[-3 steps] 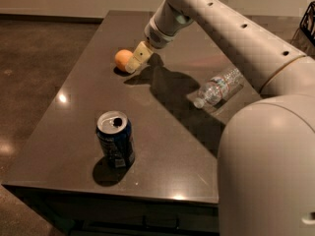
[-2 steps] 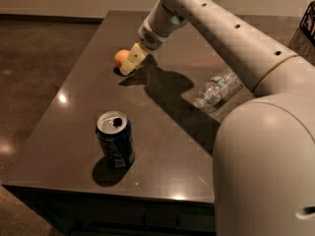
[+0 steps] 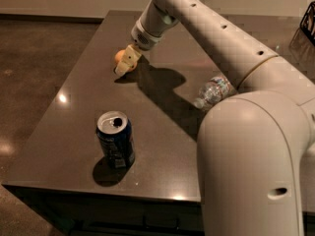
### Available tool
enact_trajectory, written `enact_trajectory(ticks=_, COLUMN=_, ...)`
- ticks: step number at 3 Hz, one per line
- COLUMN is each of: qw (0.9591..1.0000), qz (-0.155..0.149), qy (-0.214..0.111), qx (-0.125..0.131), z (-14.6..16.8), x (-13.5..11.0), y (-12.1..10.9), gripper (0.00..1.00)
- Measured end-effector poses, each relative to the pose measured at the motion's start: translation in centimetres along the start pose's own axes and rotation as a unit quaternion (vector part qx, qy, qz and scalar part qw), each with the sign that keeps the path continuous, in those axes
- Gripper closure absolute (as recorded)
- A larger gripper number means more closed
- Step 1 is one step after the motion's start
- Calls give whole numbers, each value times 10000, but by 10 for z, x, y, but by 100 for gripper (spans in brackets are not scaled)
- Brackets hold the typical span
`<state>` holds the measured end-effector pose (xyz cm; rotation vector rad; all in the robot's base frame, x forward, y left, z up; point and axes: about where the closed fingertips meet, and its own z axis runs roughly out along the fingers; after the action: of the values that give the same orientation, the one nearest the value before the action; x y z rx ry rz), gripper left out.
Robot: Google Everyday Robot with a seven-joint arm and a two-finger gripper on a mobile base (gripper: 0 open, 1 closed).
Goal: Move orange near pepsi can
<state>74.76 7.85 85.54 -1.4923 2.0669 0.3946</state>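
The orange (image 3: 118,57) lies on the dark table (image 3: 74,132) toward its far left part, mostly covered by my gripper. My gripper (image 3: 125,64) reaches down from the arm and sits right at the orange, its pale fingers (image 3: 128,58) in front of the fruit. The pepsi can (image 3: 115,138) stands upright near the table's front edge, dark blue with a silver opened top, well apart from the orange and the gripper.
A clear plastic water bottle (image 3: 213,91) lies on its side at the right of the table, partly behind my arm. My large white arm (image 3: 246,146) fills the right foreground. The floor lies to the left of the table's edge.
My gripper has moved a little left and down over the orange, covering more of it. The can and bottle have not moved.
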Motion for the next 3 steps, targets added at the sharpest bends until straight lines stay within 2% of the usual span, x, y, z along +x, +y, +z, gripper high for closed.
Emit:
enact_trajectory(ticks=2, qw=9998, qz=-95, qy=48, qx=-172, z=2, x=3, y=-4, gripper=59)
enact_trajectory(ticks=3, qw=9994, qz=-309, qy=-1, qx=-140, z=-17, x=5, y=2, gripper=82)
